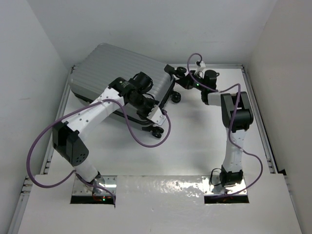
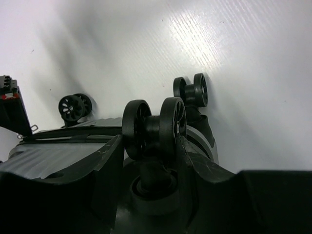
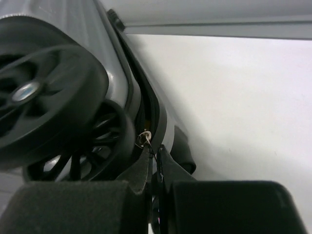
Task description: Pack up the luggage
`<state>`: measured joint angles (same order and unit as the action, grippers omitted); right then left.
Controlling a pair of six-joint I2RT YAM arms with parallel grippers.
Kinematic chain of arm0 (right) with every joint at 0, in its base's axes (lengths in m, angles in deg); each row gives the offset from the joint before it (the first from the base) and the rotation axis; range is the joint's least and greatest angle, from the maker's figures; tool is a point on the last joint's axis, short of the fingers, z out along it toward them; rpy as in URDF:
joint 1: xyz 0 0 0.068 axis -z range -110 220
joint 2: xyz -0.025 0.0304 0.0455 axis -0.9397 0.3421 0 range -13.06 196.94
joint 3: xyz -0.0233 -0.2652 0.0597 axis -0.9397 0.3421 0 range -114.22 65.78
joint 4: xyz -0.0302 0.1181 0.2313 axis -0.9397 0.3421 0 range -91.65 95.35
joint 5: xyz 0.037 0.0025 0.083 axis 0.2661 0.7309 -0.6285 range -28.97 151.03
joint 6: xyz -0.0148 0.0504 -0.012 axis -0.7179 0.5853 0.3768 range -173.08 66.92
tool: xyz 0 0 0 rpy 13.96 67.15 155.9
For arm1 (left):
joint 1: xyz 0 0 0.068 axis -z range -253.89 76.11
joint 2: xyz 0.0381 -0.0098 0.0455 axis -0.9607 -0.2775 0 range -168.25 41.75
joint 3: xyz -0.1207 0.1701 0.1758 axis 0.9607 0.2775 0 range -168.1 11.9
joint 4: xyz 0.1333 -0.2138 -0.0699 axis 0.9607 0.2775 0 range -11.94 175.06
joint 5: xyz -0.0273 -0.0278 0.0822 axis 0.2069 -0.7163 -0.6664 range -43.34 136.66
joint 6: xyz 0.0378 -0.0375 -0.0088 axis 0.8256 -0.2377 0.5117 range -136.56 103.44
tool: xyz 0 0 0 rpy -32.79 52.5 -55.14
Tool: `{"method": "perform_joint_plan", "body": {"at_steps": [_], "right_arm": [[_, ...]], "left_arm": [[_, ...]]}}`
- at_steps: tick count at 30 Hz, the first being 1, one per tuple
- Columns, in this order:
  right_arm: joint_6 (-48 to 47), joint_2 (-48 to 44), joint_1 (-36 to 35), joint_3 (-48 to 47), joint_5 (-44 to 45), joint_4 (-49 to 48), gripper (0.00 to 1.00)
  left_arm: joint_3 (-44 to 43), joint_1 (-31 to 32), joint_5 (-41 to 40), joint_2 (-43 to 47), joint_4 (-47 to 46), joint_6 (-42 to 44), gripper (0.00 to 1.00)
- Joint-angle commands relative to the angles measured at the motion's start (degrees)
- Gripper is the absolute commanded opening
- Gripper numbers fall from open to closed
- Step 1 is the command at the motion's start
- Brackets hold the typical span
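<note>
Luggage [image 1: 117, 68] lies left-to-right, wheels [image 1: 176, 96] rightward; left pincer [image 2: 149, 142] clamps a wheel [image 2: 155, 124], right pincer [image 3: 155, 160] pinches zipper pull [image 3: 144, 139].

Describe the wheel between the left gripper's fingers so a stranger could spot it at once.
Find the silver-grey ribbed luggage lying at the table's far left, then its wheeled end, facing the right arm. On that end's corner nearest the arm bases is a black twin caster. Unlike the other casters, it alone sits between the left gripper's fingers.
</note>
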<state>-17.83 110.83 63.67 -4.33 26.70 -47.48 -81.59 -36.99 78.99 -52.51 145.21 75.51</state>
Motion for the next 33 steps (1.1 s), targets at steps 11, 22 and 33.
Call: {"method": "perform_joint_plan", "body": {"at_steps": [11,22,33], "right_arm": [[-16.4,10.5,0.1,-25.2,-11.0,16.3,0.0],[-23.0,10.8,-7.2,-24.6,-11.3,16.8,0.0],[-26.4,7.2,-9.0,-23.7,-8.1,15.2,0.0]], "left_arm": [[3.0,-3.7,3.4,5.8,5.1,-0.6,0.0],[11.3,-18.3,-8.9,22.9,-52.0,-71.8,1.0],[14.5,-69.4,-15.2,13.4,-23.7,-88.3,0.1]]}}
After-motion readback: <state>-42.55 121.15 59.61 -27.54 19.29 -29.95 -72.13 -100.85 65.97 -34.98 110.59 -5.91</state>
